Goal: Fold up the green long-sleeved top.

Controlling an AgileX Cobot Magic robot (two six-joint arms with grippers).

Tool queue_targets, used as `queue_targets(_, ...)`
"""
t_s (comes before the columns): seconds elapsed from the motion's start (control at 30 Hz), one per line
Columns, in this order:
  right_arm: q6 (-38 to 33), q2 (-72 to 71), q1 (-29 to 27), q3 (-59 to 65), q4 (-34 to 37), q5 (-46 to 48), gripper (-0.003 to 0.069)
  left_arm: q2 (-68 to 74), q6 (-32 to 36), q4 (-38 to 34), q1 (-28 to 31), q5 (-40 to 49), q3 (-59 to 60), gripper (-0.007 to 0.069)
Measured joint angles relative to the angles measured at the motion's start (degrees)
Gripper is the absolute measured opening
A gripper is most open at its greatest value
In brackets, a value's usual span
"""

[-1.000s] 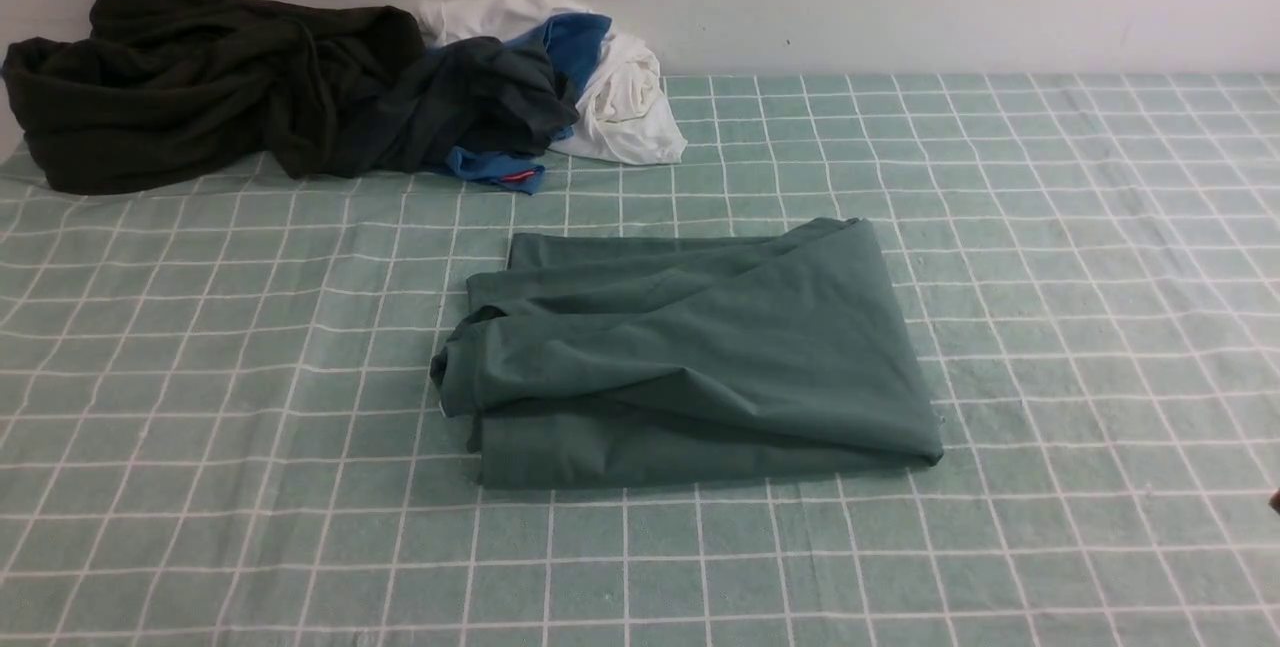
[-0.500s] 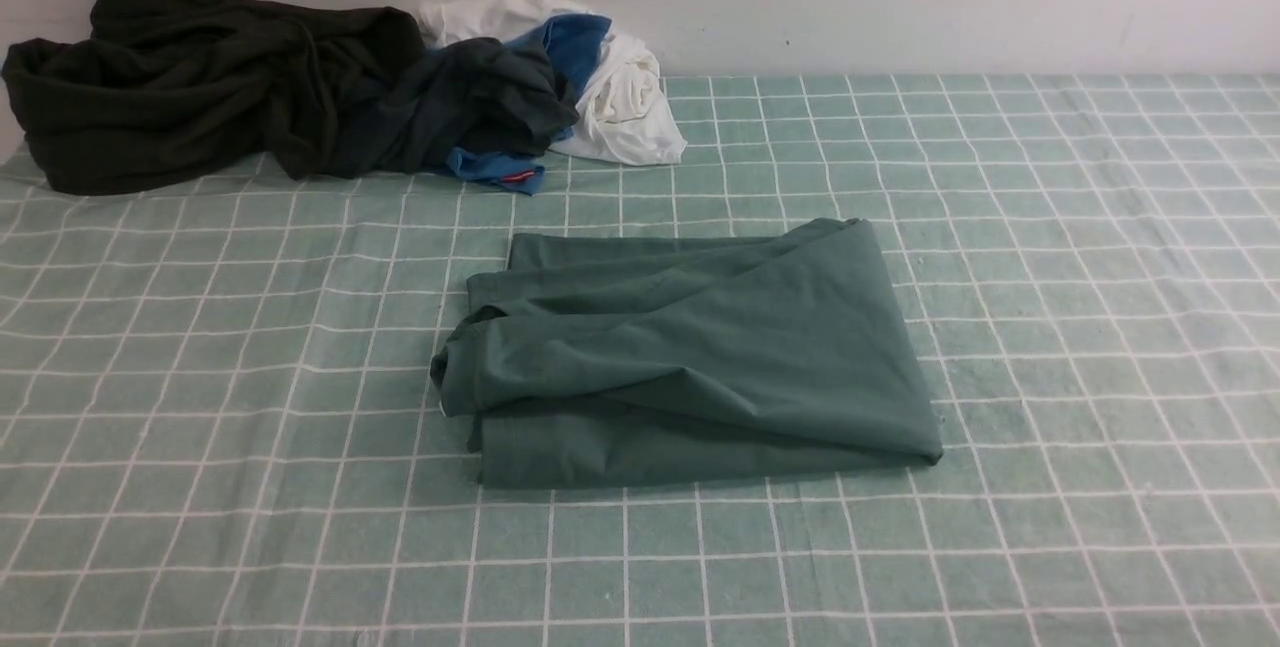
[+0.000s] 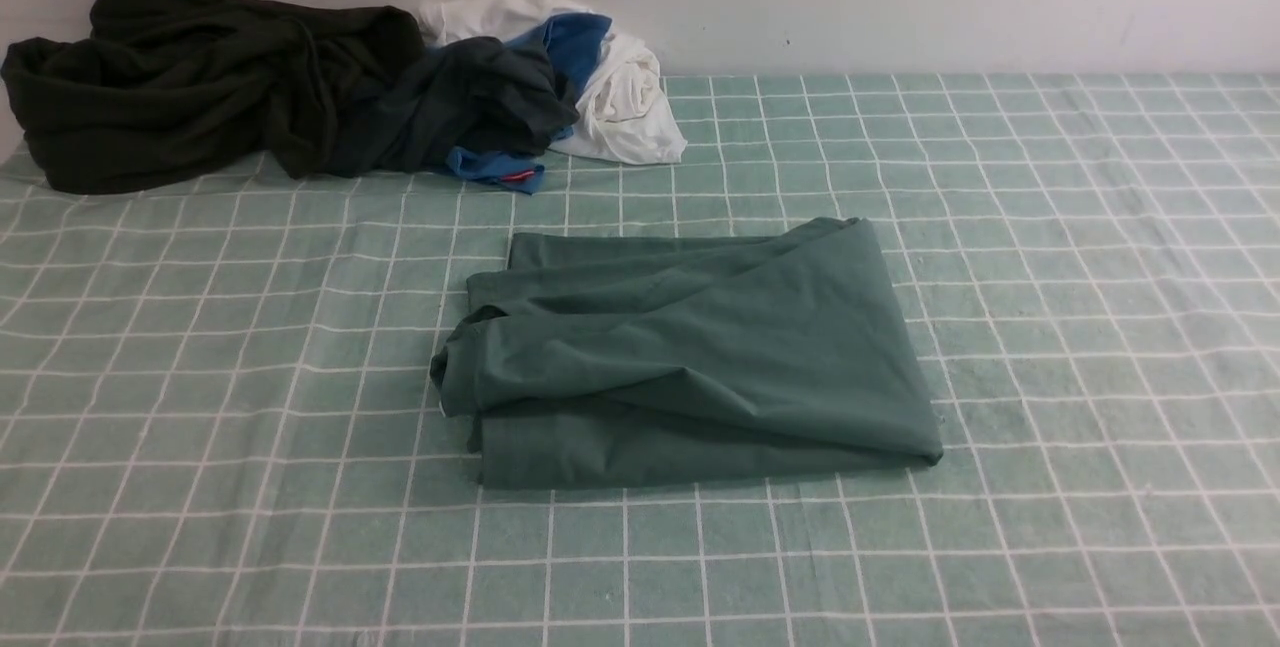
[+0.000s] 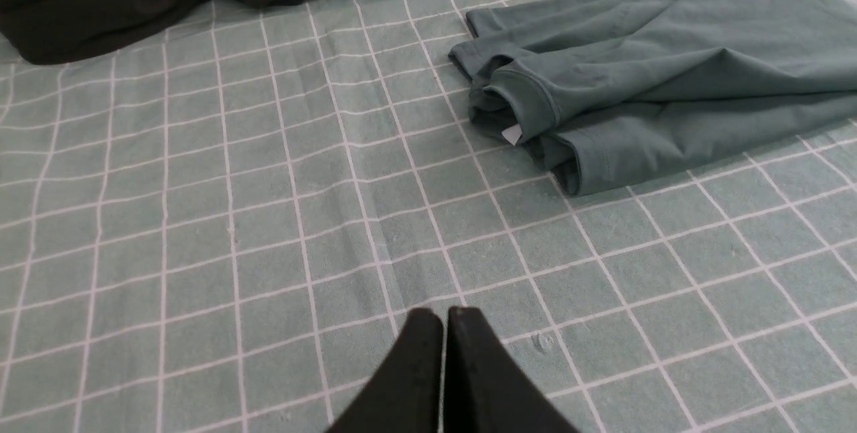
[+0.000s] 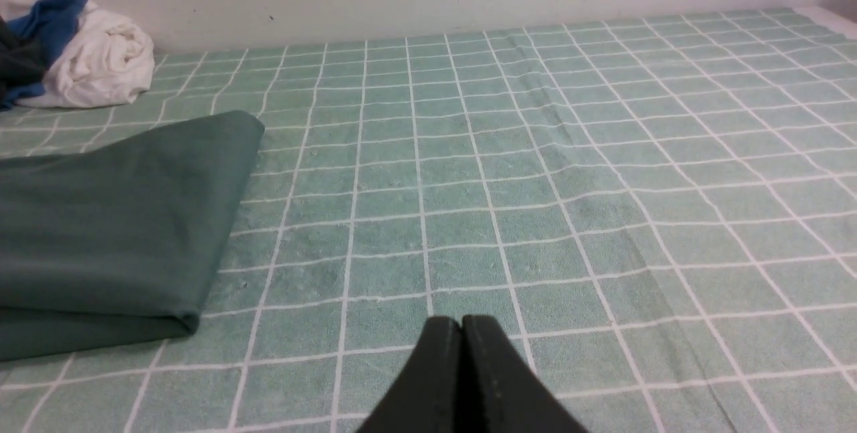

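The green long-sleeved top [image 3: 690,357] lies folded into a flat, roughly square stack in the middle of the checked cloth, with its layered hems toward the left. In the left wrist view the green long-sleeved top [image 4: 656,78] shows a small white tag at its folded edge. My left gripper [image 4: 444,316] is shut with nothing in it, hovering over bare cloth well away from the top. My right gripper [image 5: 460,323] is shut too and empty, off to the side of the green long-sleeved top [image 5: 114,225]. Neither arm appears in the front view.
A very dark garment [image 3: 190,77] is heaped at the back left against the wall. Beside it lie a dark grey garment [image 3: 470,97], a blue one [image 3: 575,42] and a white one [image 3: 630,102]. The green checked cloth [image 3: 1050,327] covers the whole surface.
A dark tip at the right edge of the front view one second ago has left the picture. The top has not moved.
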Motion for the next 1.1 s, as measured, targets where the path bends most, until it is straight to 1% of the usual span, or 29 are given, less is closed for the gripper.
queue_targets(0.9, 0.0, 0.0, 0.0, 0.0, -0.2, 0.1, -0.0014, 0.0, 0.0, 0.0, 0.0, -0.4, 0.3, -0.0003)
queue_targets(0.97, 0.0, 0.0, 0.0, 0.0, -0.2, 0.1, -0.0014, 0.0, 0.0, 0.1, 0.0, -2.1, 1.4, -0.0003)
queue_targets(1.03, 0.0, 0.0, 0.0, 0.0, -0.2, 0.1, -0.0014, -0.5, 0.0, 0.1, 0.2, -5.8, 3.7, -0.0003)
queue_targets(1.1, 0.0, 0.0, 0.0, 0.0, -0.2, 0.1, -0.0014, -2.1, -0.1, 0.0, 1.4, -12.5, 7.3, -0.0003)
